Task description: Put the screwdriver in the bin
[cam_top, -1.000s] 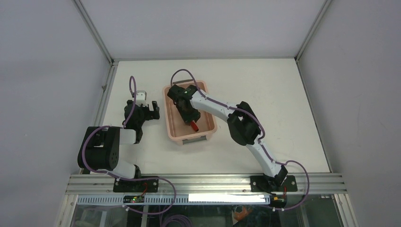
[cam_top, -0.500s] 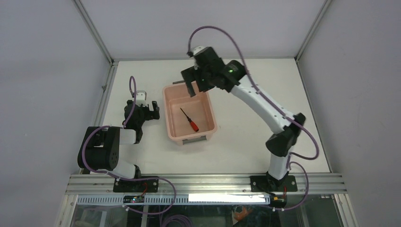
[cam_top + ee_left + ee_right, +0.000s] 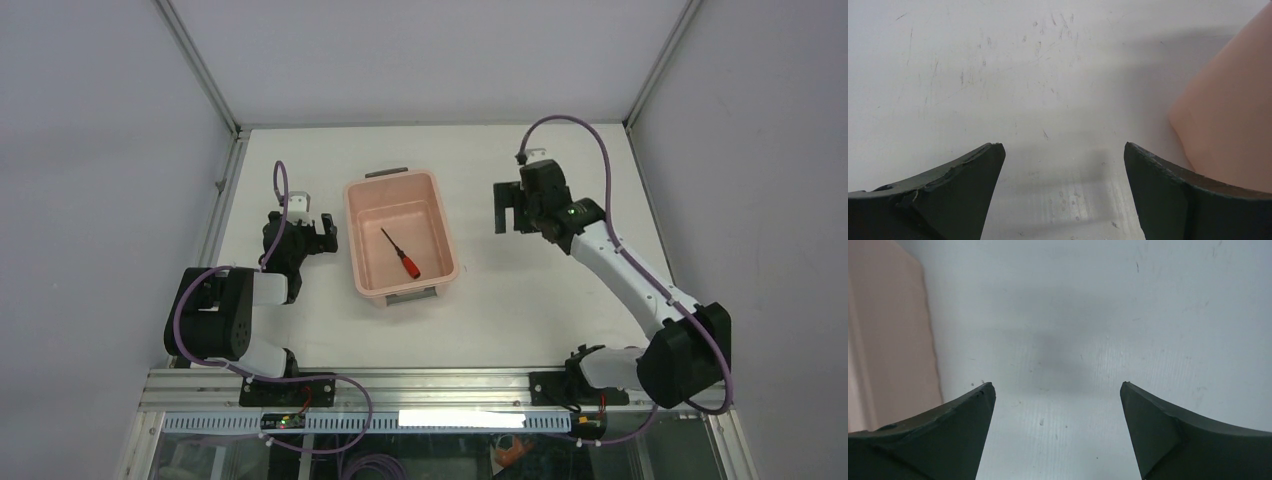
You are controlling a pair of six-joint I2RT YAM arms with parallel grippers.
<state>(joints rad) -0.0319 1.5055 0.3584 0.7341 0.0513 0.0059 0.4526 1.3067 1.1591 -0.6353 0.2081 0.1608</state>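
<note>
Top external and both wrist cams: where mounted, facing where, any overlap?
Top external: fixed above and behind the bases, looking down on the table; both arms whole, screwdriver in the bin.
Left wrist: on the left arm, looking down at table past the open left gripper; bin wall at right.
Right wrist: on the right arm, looking down at table past the open right gripper; bin wall at left.
Shared: all three show bin and table; only the top view shows the screwdriver.
</note>
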